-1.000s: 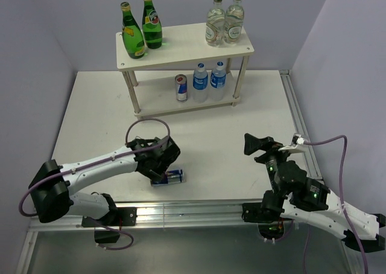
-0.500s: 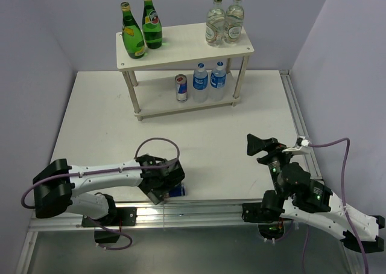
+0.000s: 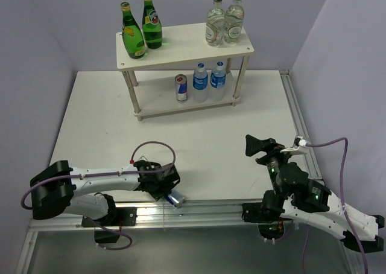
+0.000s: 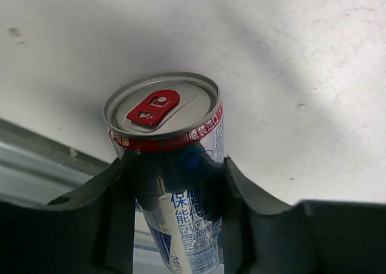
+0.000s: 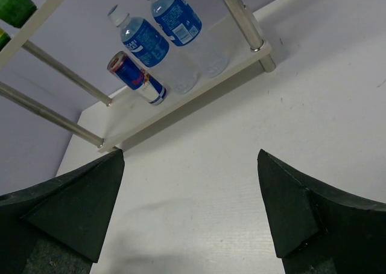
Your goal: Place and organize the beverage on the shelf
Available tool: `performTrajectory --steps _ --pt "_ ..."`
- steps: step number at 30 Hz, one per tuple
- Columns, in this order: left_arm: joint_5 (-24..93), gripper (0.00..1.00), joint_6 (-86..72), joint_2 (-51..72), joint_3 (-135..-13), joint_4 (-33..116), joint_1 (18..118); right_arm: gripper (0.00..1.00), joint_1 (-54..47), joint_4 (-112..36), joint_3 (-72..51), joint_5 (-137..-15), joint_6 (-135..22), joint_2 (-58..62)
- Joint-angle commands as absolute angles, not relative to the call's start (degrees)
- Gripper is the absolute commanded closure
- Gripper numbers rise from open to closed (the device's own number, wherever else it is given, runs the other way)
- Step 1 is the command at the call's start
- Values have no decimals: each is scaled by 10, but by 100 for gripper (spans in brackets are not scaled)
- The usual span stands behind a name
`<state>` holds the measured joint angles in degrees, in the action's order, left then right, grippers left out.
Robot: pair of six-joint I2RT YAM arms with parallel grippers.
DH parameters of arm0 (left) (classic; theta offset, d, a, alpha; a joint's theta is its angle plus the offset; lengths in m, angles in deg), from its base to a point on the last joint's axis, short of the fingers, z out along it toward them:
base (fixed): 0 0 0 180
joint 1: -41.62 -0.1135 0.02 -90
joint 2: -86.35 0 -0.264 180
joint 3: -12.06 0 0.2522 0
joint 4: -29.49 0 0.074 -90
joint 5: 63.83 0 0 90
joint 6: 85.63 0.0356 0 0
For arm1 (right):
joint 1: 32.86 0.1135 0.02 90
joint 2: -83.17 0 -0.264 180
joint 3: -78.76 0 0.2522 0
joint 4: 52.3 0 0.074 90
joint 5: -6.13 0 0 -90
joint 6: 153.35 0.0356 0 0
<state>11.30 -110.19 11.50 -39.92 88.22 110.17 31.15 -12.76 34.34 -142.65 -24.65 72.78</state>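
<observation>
**Silver-blue can pinched in the left hand, well in front of the shelf**

The silver-blue drink can with a red pull tab (image 4: 161, 108) sits between the dark fingers (image 4: 114, 207) of the left hand (image 4: 176, 168), which press on its two sides. Its long axis runs at a slant across the fingers, with the lid end tilted up toward the wrist camera. The bottom end is cut off at the lower frame edge.

From above, only a short slanted piece of the can (image 3: 175, 198) shows past the left hand (image 3: 164, 188). Whether it touches the white counter (image 3: 102, 123) cannot be told. It is well in front of the white two-tier shelf (image 3: 181, 46), by the counter's near edge.

On the shelf's top board, two green glass bottles (image 3: 132, 34) stand at the left end and two clear glass bottles with green caps (image 3: 216, 25) at the right. These show whole only from above. On the lower board a second silver-blue can (image 5: 137, 78) stands just beside two blue-capped water bottles (image 5: 146, 46).

The right hand (image 5: 190, 159) is spread wide and empty, facing the shelf from well in front.
</observation>
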Motion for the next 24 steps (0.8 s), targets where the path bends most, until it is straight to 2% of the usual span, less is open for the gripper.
performTrajectory --steps 1,2,6,8,13,15,18,19,24 --pt "69 89 -1317 104 -393 826 1099 2 316 -140 345 -1432 -245 721" --pt "54 100 -1306 100 -395 820 1098 2 316 -139 345 -1432 -247 720" --pt "-27 100 -1242 71 -456 852 1096 2 316 -140 344 -1429 -248 712" --pt "-82 100 -1189 44 -539 917 1096 2 317 -142 344 -1431 -249 703" --pt "-336 100 -1052 -26 -737 1018 1096 3 316 -145 341 -1435 -251 691" --pt "-444 100 -1046 -62 -806 1085 1096 3 317 -147 341 -1436 -253 687" --pt "-547 100 -1114 -121 -884 1216 1084 3 316 -150 341 -1440 -256 685" --pt "-605 100 -1106 -135 -899 1221 1079 3 317 -151 341 -1441 -256 682" --pt "-695 100 -1057 -210 -981 1222 1011 3 317 -150 340 -1445 -255 674"
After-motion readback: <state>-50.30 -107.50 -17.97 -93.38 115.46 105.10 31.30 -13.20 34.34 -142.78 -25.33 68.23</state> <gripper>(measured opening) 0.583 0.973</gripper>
